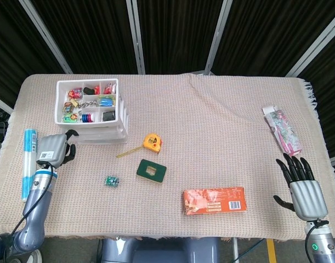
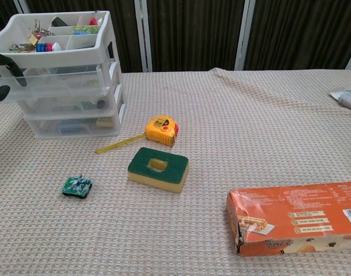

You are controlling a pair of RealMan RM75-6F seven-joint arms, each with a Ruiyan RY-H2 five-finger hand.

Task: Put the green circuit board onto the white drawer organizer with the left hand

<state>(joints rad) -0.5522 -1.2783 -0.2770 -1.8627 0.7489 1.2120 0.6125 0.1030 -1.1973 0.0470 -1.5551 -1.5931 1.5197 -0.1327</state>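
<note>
— Beside the left hand (image 1: 53, 149), on its right and a little nearer the bench's front edge, lay the green circuit board (image 1: 112, 181), flat on the woven cloth and well apart from the fingers.

— And the hand itself, did it have hold of anything?

— No. It hung at the front left corner of the white drawer organizer (image 1: 92, 112), fingers loosely curled and apart, gripping nothing. The chest view caught only its dark fingertips (image 2: 4, 64) against the organizer's left edge; whether they touched it I could not tell.

— What sat farther right of that hand?

— Past the board came a green-topped sponge (image 1: 151, 170) with a hole in it, and behind that a yellow tape measure (image 1: 152, 142) with a short length of tape drawn out toward the organizer. An orange carton (image 1: 214, 200) lay farther right, near the front edge. On the hand's other side, just beside the arm, a blue and white tube (image 1: 28, 163) lay along the bench.

— And the right hand (image 1: 304, 186)?

— At the far right front corner of the bench (image 1: 222, 120), flat, fingers spread, holding nothing. Beyond its fingertips lay a pink and white packet (image 1: 283, 130).
</note>
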